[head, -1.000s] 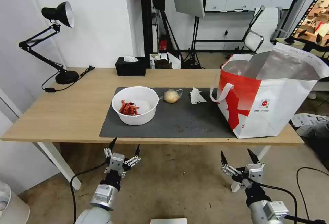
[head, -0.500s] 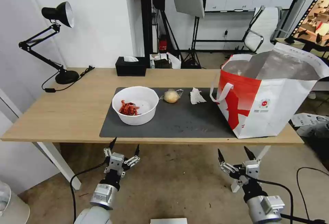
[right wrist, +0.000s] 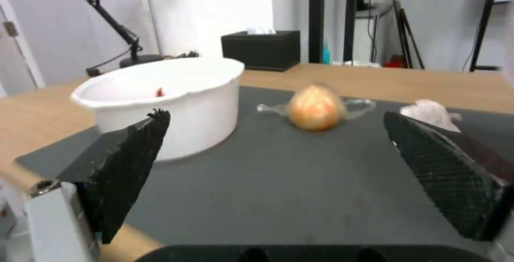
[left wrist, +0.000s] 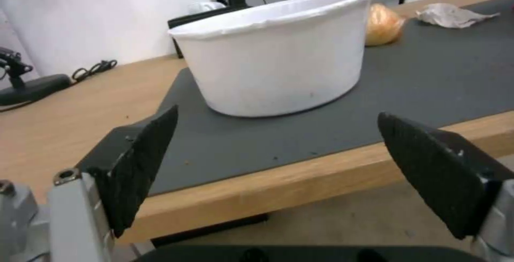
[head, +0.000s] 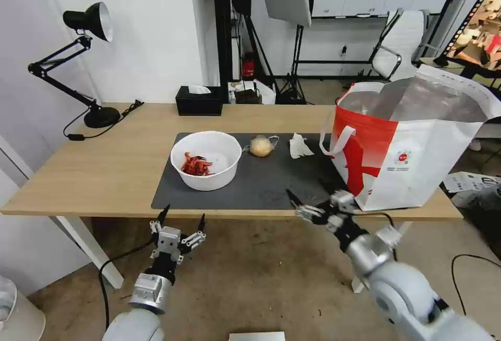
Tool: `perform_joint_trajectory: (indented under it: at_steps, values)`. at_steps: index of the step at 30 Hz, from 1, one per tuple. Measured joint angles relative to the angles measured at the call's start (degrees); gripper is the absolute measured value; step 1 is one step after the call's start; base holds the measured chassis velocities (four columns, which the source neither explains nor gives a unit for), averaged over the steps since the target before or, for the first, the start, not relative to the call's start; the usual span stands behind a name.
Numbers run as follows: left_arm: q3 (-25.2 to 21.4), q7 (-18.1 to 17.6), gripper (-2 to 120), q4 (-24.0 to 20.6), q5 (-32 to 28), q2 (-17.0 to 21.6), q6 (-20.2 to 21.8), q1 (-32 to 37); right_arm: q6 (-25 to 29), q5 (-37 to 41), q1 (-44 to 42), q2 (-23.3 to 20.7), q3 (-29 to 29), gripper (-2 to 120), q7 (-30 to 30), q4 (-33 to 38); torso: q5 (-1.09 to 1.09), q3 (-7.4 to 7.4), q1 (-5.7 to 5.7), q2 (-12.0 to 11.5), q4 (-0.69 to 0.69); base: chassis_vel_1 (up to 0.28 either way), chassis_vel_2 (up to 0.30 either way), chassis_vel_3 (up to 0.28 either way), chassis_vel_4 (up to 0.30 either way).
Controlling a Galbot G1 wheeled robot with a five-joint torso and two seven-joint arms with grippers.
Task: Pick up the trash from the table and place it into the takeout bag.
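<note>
On the dark mat [head: 261, 187] of the table [head: 104, 174] stand a white bowl [head: 206, 159] with red shells [head: 195, 165], a yellowish lump in clear wrap [head: 261, 146] and a crumpled tissue [head: 299, 145]. The takeout bag [head: 412, 148] stands open at the right end. My right gripper [head: 310, 197] is open at the mat's front edge, left of the bag; it faces the lump [right wrist: 316, 107], bowl [right wrist: 160, 93] and tissue [right wrist: 431, 113]. My left gripper [head: 182, 215] hangs open at the table edge, in front of the bowl [left wrist: 278, 57].
A black tissue box [head: 199, 101] sits at the table's back edge and a black desk lamp [head: 86, 64] at the back left. A chair and stands fill the room behind. Bare wood lies left of the mat.
My right arm has swung up and to the left, from in front of the table to the mat's front edge. The left gripper has risen slightly.
</note>
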Motion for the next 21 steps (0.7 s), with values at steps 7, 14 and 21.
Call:
perform_joint_trajectory:
  at_steps: [7,14,21]
  values:
    - [-0.6,-0.1,100,0.4,-0.3,-0.2,0.1,-0.2,-5.7,2.3,21.2,4.0,-16.9,100,17.4,-9.6,-0.02,0.0,0.0,0.0,0.01,0.0,0.0,0.0,0.0]
    - [-1.0,-0.1,100,0.8,-0.3,-0.3,0.1,-0.1,-9.0,6.9,33.5,10.4,-22.2,100,29.5,-18.1,-0.02,0.0,0.01,0.0,0.02,0.0,0.0,0.0,0.0]
    - [-1.1,-0.1,100,1.3,-0.2,-0.5,0.2,0.1,-13.0,11.0,41.5,16.5,-22.9,100,40.6,-28.0,-0.02,0.0,0.01,0.0,0.01,0.0,0.0,0.0,0.0]
